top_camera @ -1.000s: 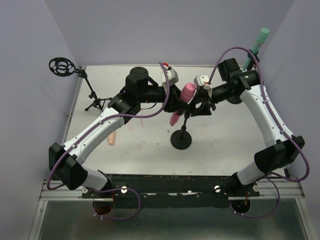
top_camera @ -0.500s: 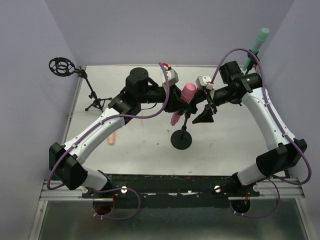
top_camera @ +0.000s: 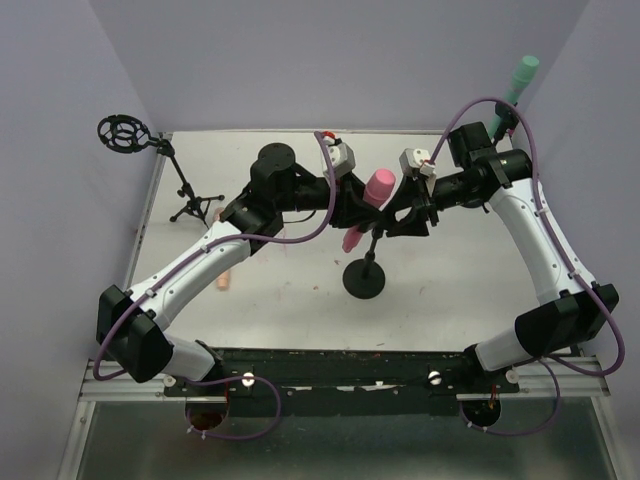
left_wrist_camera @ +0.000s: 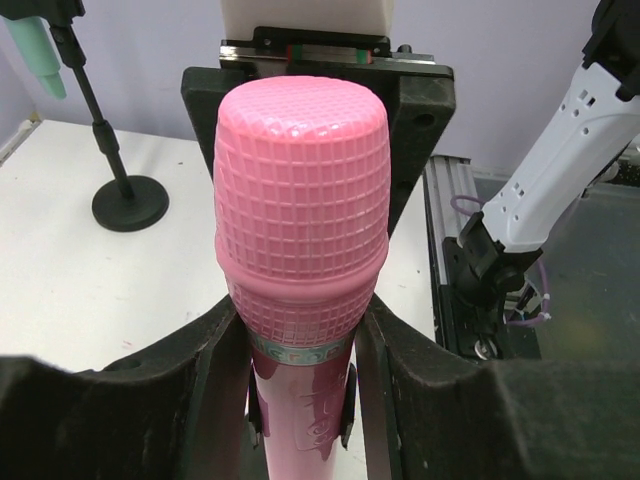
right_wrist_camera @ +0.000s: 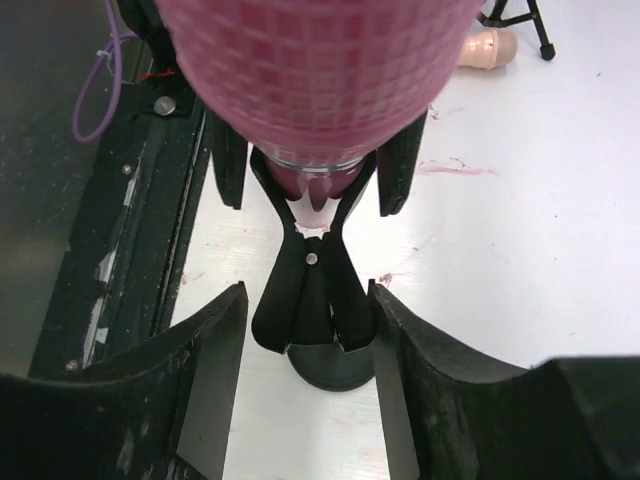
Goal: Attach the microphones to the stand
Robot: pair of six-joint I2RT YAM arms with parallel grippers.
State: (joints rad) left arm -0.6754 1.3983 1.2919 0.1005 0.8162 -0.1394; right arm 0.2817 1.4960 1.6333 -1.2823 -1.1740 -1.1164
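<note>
My left gripper (top_camera: 352,210) is shut on the pink microphone (top_camera: 376,189), holding it tilted over the round-based stand (top_camera: 362,279). In the left wrist view (left_wrist_camera: 300,322) my fingers (left_wrist_camera: 212,352) clamp the microphone (left_wrist_camera: 300,190) just below its head, and the stand's clip sits around the handle. My right gripper (top_camera: 410,216) is open; in the right wrist view (right_wrist_camera: 308,298) its fingers flank the black clip's handles (right_wrist_camera: 312,300) under the pink head (right_wrist_camera: 310,70). The mint green microphone (top_camera: 518,80) sits on a stand at the back right. The peach microphone (top_camera: 224,279) lies on the table at the left.
A tripod stand with a black spider mount (top_camera: 124,133) stands at the back left corner. Purple walls close in the table's back and sides. The arms' black base rail (top_camera: 340,365) runs along the near edge. The peach microphone (right_wrist_camera: 485,48) also shows in the right wrist view.
My right gripper has stayed at the clip, its fingers around the clip handles. The pink microphone stays in my left gripper, barely moved.
</note>
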